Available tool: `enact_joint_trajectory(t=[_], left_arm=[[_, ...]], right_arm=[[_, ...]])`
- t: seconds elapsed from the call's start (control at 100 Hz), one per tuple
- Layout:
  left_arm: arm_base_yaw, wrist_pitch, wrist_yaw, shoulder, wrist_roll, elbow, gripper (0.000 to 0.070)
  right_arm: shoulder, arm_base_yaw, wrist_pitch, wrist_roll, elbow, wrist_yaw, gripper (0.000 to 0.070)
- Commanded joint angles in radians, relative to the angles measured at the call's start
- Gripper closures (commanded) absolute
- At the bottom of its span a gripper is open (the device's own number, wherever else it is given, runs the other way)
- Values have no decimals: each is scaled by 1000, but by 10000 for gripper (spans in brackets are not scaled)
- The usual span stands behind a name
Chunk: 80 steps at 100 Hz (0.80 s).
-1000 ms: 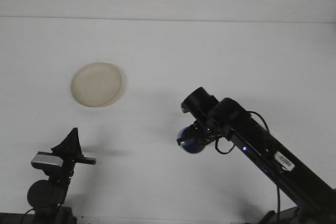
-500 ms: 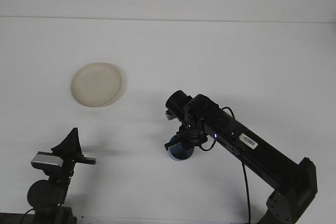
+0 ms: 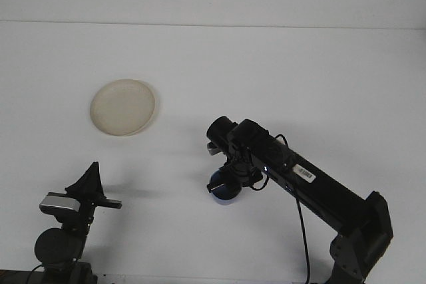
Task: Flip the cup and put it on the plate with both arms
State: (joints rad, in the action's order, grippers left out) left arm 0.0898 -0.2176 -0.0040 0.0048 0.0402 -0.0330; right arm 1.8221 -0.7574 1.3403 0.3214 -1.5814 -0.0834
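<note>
Shifted slightly left and lower since half a second ago: right arm, with more of its base now showing at bottom right, and cup [image 3: 225,187] moved along with it. Slightly farther left than a second ago, when the cup hung nearer the middle right. Left hand [image 3: 90,184] and plate [image 3: 123,107] unchanged across all three frames.

Right hand [image 3: 234,176] pointed downward and closed around the blue cup, dark fingers clamped on its upper part, cup just under the wrist. Cannot tell whether the cup touches the desk or hangs just above it. Cannot tell which way the cup's mouth faces.

Left hand low at bottom left, near the front edge, black fingers rising to a point with a short bar jutting right. Nothing held. Cannot tell from this angle how far apart the fingers stand.

Plate cream, round, flat on the white desk at upper left, well apart from the cup and from both hands. Cup between plate and right arm base, nearer the front than the plate.
</note>
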Motion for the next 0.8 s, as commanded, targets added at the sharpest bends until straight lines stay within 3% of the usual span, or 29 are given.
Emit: enact_joint_trajectory(t=[0.0, 0.29, 0.57, 0.79], left_arm=[[1, -12, -2, -2, -2, 19, 689], [1, -12, -2, -2, -2, 19, 689], [1, -12, -2, -2, -2, 19, 689], [1, -13, -2, -2, -2, 19, 689]], right_arm=[[27, -9, 14, -8, -25, -4, 477], [24, 1, 26, -30, -68, -23, 287], [-34, 43, 31, -67, -114, -25, 282], [-154, 112, 31, -140, -114, -20, 282]])
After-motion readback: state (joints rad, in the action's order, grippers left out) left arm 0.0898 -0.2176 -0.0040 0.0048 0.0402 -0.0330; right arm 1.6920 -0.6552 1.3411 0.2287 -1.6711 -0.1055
